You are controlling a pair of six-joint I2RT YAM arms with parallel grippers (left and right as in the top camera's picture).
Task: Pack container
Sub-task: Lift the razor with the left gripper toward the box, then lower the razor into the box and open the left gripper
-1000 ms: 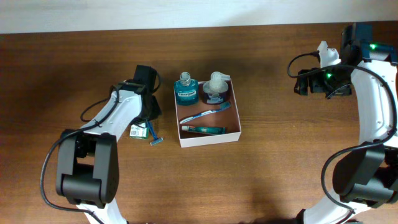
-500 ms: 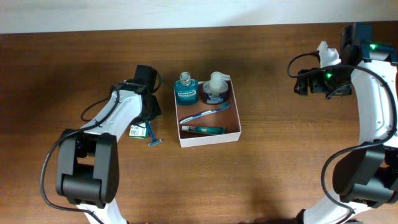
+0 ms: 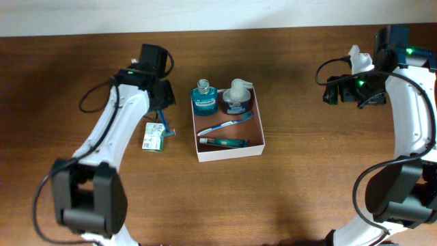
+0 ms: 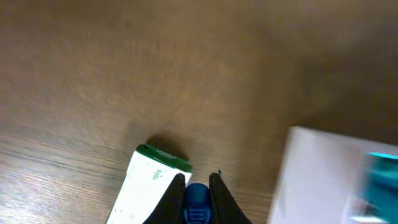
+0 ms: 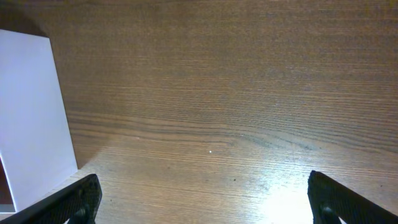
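Left tool point(image 4: 197, 186) rose gripping the razor point(image 4: 197, 208) near container's point(image 3: 231, 153) edge; right tool point(image 5: 211, 202) gapes.

My left gripper point(image 3: 162, 111) closed on blue razor point(image 3: 166, 127), razor just beside green-white packet point(image 3: 153, 137). Container point(image 3: 229, 152) near, holds blue bottle point(image 3: 203, 100), pump bottle point(image 3: 237, 97), toothbrush point(image 3: 225, 124), tube point(image 3: 224, 141).

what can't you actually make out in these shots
- razor: left wrist view, only a blue stub shows; the shut left hand and bottom edge hide the rest
- bottle label: overhead, too small to read
- container: right wrist view, left edge cuts off most of it
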